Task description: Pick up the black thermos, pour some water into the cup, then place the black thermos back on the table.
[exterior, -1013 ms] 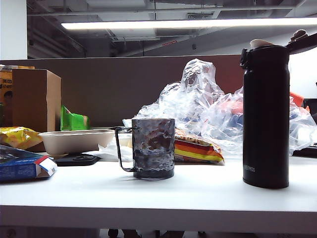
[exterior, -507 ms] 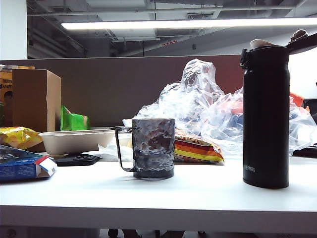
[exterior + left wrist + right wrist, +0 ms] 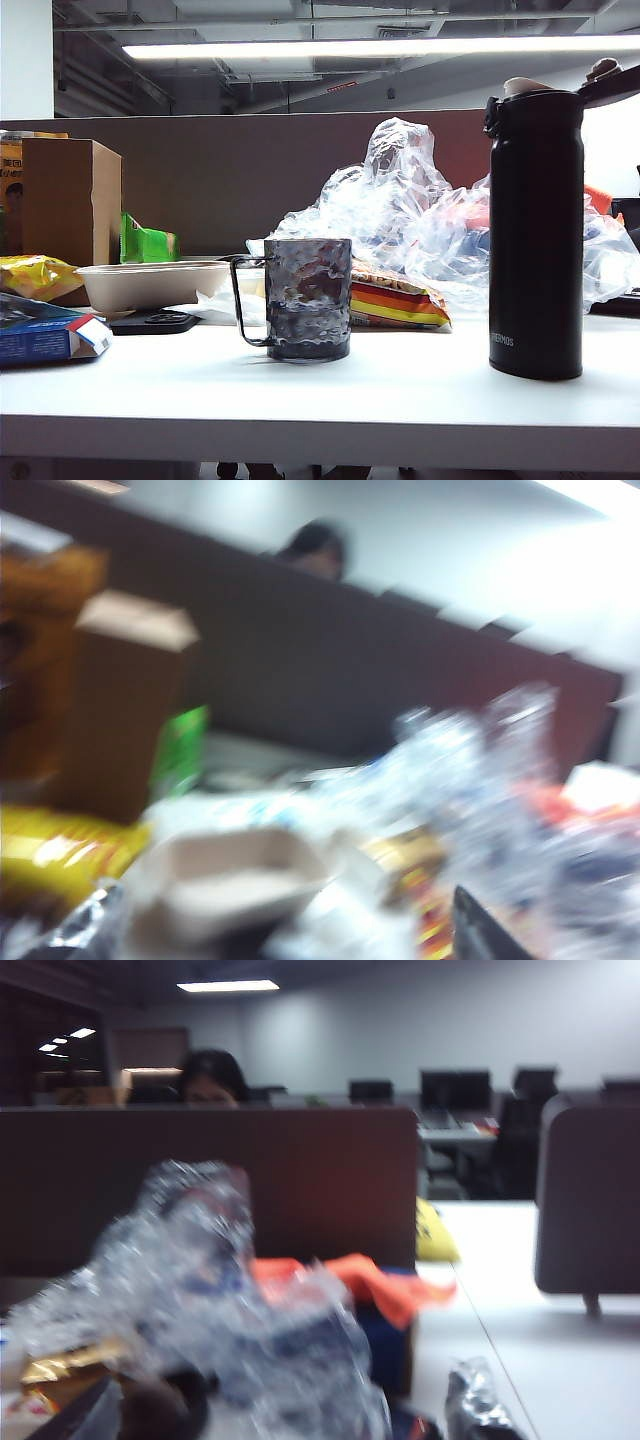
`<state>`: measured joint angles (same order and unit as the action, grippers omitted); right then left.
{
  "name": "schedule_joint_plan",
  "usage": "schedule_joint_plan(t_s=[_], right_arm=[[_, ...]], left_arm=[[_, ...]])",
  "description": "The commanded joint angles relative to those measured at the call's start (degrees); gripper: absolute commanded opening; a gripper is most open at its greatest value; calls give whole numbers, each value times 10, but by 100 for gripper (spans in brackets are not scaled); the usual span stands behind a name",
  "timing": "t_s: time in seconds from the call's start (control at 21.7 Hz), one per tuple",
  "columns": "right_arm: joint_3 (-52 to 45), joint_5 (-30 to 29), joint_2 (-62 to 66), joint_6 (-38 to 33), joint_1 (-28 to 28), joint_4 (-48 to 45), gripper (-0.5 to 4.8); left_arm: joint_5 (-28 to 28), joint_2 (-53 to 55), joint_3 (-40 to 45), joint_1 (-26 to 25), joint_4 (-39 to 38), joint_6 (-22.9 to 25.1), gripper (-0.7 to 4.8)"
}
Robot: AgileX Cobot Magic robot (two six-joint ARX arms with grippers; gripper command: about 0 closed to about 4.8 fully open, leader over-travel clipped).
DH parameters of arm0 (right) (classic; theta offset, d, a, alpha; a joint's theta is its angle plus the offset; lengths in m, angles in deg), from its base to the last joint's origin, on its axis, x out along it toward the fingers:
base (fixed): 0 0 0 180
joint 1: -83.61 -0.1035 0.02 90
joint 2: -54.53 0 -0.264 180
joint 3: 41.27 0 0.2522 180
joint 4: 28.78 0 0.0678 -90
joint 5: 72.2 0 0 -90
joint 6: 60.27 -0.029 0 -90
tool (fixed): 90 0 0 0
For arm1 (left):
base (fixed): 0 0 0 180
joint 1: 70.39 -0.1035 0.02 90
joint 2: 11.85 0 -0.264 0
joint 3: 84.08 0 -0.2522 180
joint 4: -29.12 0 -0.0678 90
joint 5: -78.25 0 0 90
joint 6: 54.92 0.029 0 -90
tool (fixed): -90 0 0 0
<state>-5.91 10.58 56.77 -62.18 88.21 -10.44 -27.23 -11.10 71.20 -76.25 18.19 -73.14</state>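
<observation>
The black thermos [image 3: 536, 235] stands upright on the table [image 3: 400, 400] at the right of the exterior view, its lid open. The cup [image 3: 308, 298], dark grey and dimpled, stands near the middle with its thin handle [image 3: 239, 300] to the left. No arm shows in the exterior view. In the blurred left wrist view my left gripper [image 3: 285, 932] is open, with only its fingertips [image 3: 478, 930] showing, far apart and empty. My right gripper [image 3: 280, 1410] is likewise open and empty in its blurred view, where neither thermos nor cup can be made out.
Behind the cup lie crumpled clear plastic bags [image 3: 400, 210] and a striped snack packet [image 3: 395, 303]. At the left are a beige bowl [image 3: 150, 283], a cardboard box [image 3: 70, 200], a yellow bag [image 3: 30, 275] and a blue box [image 3: 45, 335]. A brown partition [image 3: 230, 170] backs the table.
The thermos and the cup stand where they stood. No gripper has come into the exterior view.
</observation>
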Motion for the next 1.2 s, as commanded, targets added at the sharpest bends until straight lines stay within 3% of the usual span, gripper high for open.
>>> schedule_joint_plan(t_s=[0.05, 0.32, 0.55, 0.74, 0.88, 1.06, 1.2], right_arm=[[41, -21, 40, 9, -1, 2, 479], [105, -45, 133, 9, -1, -65, 479], [158, -57, 197, 9, -1, -62, 479], [162, -77, 215, -1, -9, -51, 479], [153, -68, 215, -2, -30, -29, 479], [134, -64, 214, -2, -75, 0, 479], [116, -62, 214, -31, -123, 40, 479]], left_arm=[[-40, 28, -52, 0, 11, -25, 479], [-88, 156, -136, 6, 105, -34, 479], [-93, 263, -200, 42, 113, -34, 479], [-101, 342, -236, 130, 115, -25, 479], [-90, 388, -250, 219, 115, 10, 479], [-26, 440, -254, 349, 112, 86, 479], [15, 462, -254, 410, 108, 141, 479]])
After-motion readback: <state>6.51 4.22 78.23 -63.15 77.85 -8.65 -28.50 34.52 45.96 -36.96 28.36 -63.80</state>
